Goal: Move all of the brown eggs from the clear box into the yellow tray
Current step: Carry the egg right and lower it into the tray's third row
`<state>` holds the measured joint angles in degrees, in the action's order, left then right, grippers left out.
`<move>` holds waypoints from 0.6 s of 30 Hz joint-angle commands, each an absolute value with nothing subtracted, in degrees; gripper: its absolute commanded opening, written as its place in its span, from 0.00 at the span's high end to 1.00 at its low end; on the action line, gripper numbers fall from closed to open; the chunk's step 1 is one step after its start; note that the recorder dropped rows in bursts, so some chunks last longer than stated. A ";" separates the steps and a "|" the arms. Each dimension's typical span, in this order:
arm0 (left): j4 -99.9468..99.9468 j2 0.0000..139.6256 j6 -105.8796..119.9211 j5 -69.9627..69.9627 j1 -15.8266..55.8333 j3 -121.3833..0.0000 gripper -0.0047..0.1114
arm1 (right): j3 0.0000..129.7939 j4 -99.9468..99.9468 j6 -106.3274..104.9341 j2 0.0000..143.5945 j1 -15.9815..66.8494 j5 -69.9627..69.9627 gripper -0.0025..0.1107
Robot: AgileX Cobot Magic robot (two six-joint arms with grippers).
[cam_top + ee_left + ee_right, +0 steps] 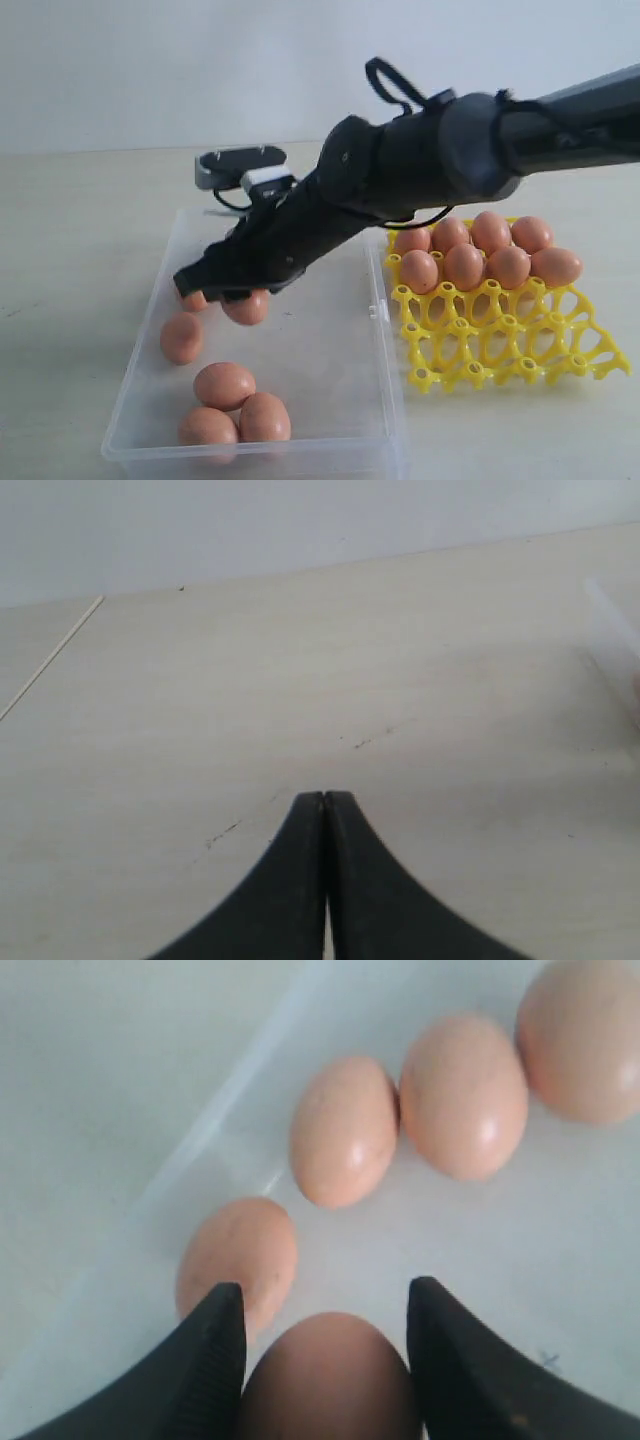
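- The right arm [420, 165] hides the box's [385, 400] far end. An egg by the far-left wall shows only as a sliver [193, 299] under the arm.
- The gripped egg [327, 1375] is in shadow and cut off by the wrist picture's edge. I cannot tell whether it rests on the box floor or hangs clear of it.
- In the left wrist view a pale translucent edge [612, 620] at the border is too blurred to name.
- The right arm enters from beyond the box's right wall and slopes down across the box to its left half, with the right gripper [327, 1295] low over the floor.
- Its fingers [215, 1360] stand wide apart with the gripped egg filling the gap, and both inner faces lie against the shell.
- The left gripper [325, 796] shows only in its own view. Its fingers are pressed together on nothing, above bare table [300, 680].
- Only the exterior view shows the tray [520, 345], just beside the box's right wall, with eight eggs [464, 266] in its two far rows.
- The same view shows four loose eggs [224, 385] in the box's near-left part.
- The right wrist view alone shows one loose egg [237, 1260] close beside a finger and three others [344, 1130] touching in a row.
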<state>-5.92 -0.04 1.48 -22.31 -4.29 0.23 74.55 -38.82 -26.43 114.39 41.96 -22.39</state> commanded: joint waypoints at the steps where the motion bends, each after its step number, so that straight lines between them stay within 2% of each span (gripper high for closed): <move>1: -5.90 0.00 1.33 -21.79 -4.00 0.00 0.96 | 70.90 -35.32 -26.99 104.40 41.94 -17.01 0.98; 12: -5.90 0.00 1.33 -21.79 -4.00 0.00 0.96 | 51.91 -31.19 -26.99 86.98 37.76 -2.33 0.98; 18: -5.90 0.00 1.33 -21.79 -4.00 0.00 0.96 | 38.17 -32.64 -26.58 81.64 33.91 12.05 0.98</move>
